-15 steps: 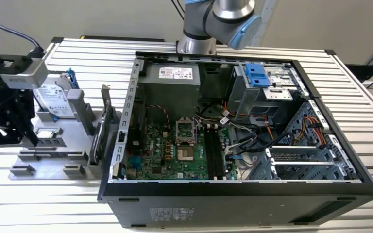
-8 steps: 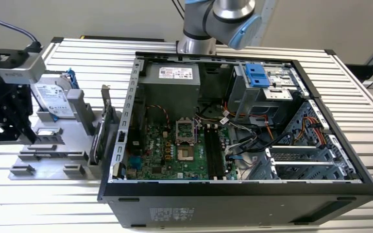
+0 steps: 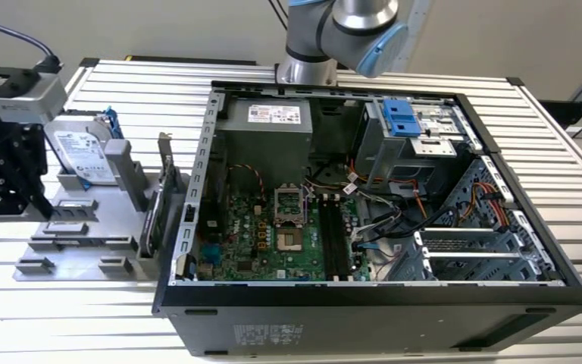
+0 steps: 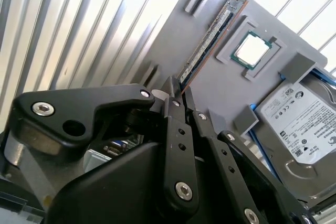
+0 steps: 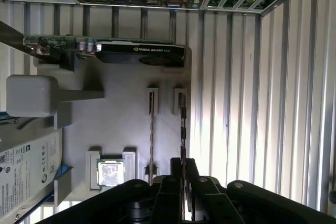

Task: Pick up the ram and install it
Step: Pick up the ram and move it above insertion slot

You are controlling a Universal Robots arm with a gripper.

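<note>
1. Position: the ram (image 4: 212, 40) is held in your jaws above the grey holder tray (image 4: 173, 35) on the desk (image 3: 69, 318), to the exterior view's left of the open computer case (image 3: 372, 303).
2. Your end effector (image 4: 179, 90) sits at the ram's near end. The stick's long axis runs straight away from it, in line with the gap between the jaws.
3. You have the jaws drawn narrow, one on each flat face. They seem to pinch the stick, which is lifted from its slots.
4. The square processor chip (image 4: 252, 50) lies below and beside the ram, apart from your jaws.
</note>
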